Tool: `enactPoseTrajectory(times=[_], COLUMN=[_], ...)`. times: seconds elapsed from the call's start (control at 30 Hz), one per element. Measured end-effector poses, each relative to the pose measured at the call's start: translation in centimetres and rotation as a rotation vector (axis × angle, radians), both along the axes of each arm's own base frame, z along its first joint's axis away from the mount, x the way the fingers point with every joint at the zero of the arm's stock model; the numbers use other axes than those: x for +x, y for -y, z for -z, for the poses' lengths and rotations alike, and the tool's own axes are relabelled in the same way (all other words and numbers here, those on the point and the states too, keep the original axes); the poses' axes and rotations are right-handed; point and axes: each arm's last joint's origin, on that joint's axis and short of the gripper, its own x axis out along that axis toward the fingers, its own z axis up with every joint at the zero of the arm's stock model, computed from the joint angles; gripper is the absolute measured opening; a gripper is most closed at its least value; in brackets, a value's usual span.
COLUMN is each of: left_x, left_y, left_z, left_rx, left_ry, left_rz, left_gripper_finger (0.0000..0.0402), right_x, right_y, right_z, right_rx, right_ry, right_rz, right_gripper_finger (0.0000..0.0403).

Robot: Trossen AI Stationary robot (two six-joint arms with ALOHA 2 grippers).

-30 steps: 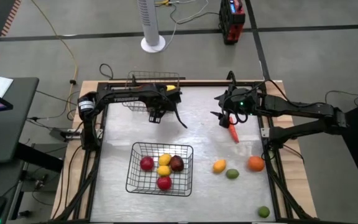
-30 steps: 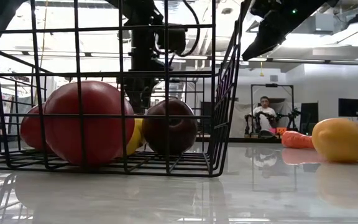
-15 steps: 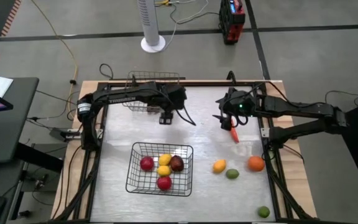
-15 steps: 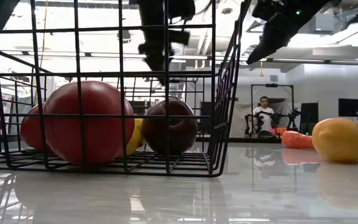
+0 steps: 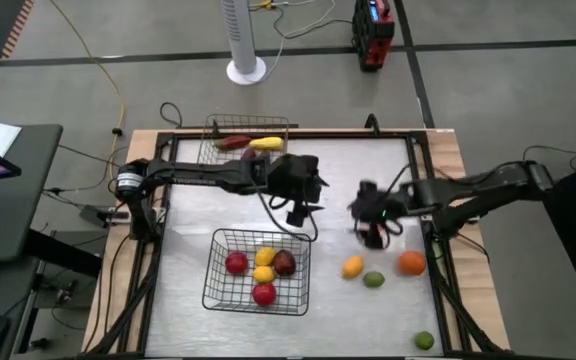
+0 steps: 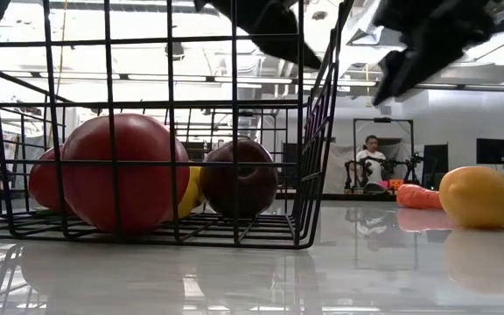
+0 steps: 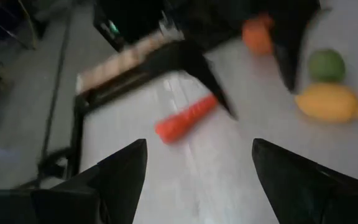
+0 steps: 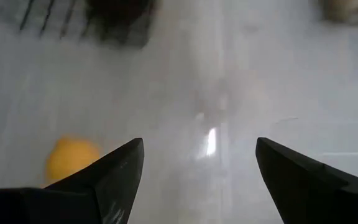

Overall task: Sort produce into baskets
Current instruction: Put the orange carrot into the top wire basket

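My left gripper hangs open above mid-table, between the two wire baskets, with nothing between its fingers. My right gripper stands open over the table's right half, above a long red piece that lies flat on the table; the gripper hides that piece in the high view. The far basket holds a dark red long piece and a yellow long piece. The near basket holds two red pieces, two yellow ones and a dark red one.
Loose on the table's right near part lie a yellow-orange fruit, a green one, an orange one and another green one at the near edge. A person sits in the room beyond the table.
My left gripper has swung from beside the far basket toward the table's right and middle, rising and tipping up from pointing down to a shallow slant. My right gripper has moved toward the near edge and sunk, coming over the long red piece. Neither has opened or shut.
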Motion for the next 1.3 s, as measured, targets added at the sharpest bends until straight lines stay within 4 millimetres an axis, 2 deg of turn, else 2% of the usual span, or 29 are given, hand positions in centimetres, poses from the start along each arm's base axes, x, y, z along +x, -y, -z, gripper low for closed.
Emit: enactPoseTrajectory(times=[0.03,0.1,0.23,0.37,0.5,0.67,0.77,0.9,1.07,1.13,1.3], left_x=[0.1,0.2,0.4,0.2,-0.1,-1.8,-3.4,-5.8,-9.3,-10.5,-13.0], left_y=[0.1,0.5,0.8,1.0,1.1,2.4,2.4,1.4,-0.9,-1.6,-2.7], left_z=[-0.1,-0.1,1.1,3.0,3.6,0.8,0.2,-0.6,-1.5,-2.4,-4.2], left_rx=[0.000,-0.012,-0.045,-0.093,-0.106,-0.080,-0.038,0.005,0.027,0.027,-0.068], left_ry=[0.022,0.052,0.135,0.184,0.207,0.309,0.350,0.454,0.571,0.625,0.650], left_rz=[0.001,0.001,0.025,0.033,0.029,0.057,0.020,-0.056,-0.144,-0.168,-0.269], left_gripper_finger=[0.0279,0.0279,0.0279,0.0279,0.0279,0.0279,0.0279,0.0279,0.0279,0.0279,0.0279], right_x=[0.0,0.0,-0.6,-1.2,-2.1,-3.2,-3.6,-4.0,-4.1,-3.8,-3.2], right_y=[-0.6,-1.2,-0.6,1.5,4.6,7.5,8.5,9.2,9.5,9.5,9.6], right_z=[0.6,1.4,2.0,2.1,3.7,5.9,6.9,8.0,9.0,9.3,10.4], right_rx=[0.003,-0.048,-0.192,-0.220,-0.227,-0.165,-0.109,-0.087,0.002,0.039,0.071], right_ry=[-0.031,-0.071,-0.109,-0.122,-0.113,-0.068,-0.067,-0.117,-0.167,-0.178,-0.217], right_rz=[-0.017,0.056,0.284,0.457,0.630,0.772,0.812,0.839,0.831,0.818,0.801], right_gripper_finger=[0.0336,0.0336,0.0336,0.0336,0.0336,0.0336,0.0336,0.0336,0.0336,0.0336,0.0324])
